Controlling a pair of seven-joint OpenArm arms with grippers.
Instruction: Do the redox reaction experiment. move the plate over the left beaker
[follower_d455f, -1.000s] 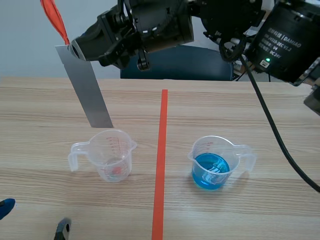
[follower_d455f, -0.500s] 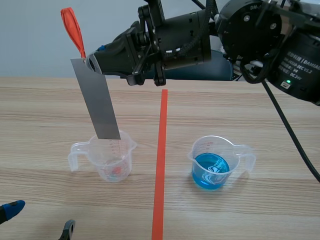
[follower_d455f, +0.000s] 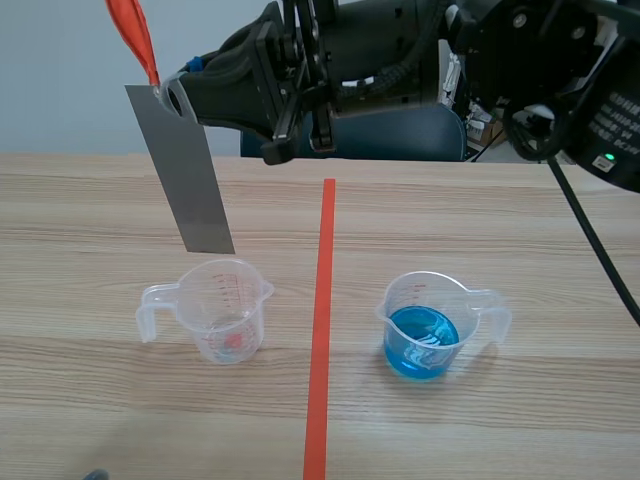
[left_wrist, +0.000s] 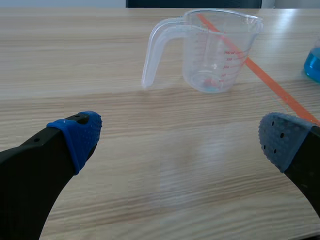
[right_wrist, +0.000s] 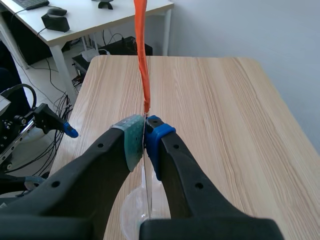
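A grey metal plate (follower_d455f: 182, 175) with an orange ribbon (follower_d455f: 131, 32) at its top hangs tilted, its lower edge a little above the clear left beaker (follower_d455f: 218, 312). My right gripper (follower_d455f: 176, 96), reaching past the middle, is shut on the plate's top end. From the right wrist the plate (right_wrist: 147, 172) shows edge-on between the pads (right_wrist: 131, 140), with the ribbon (right_wrist: 142, 50) rising ahead and the beaker (right_wrist: 134, 210) below. My left gripper (left_wrist: 180, 137) stands open low over the table, the clear beaker (left_wrist: 216, 49) ahead of it.
A second beaker (follower_d455f: 428, 326) with blue liquid stands right of the orange-red tape line (follower_d455f: 321, 330); its edge (left_wrist: 313, 65) shows beside the left gripper. A blue chair (follower_d455f: 360, 128) stands behind the table.
The plate dipped to the beaker's rim half a second ago and has since risen again. The left gripper has dropped out of the scene's lower left corner.
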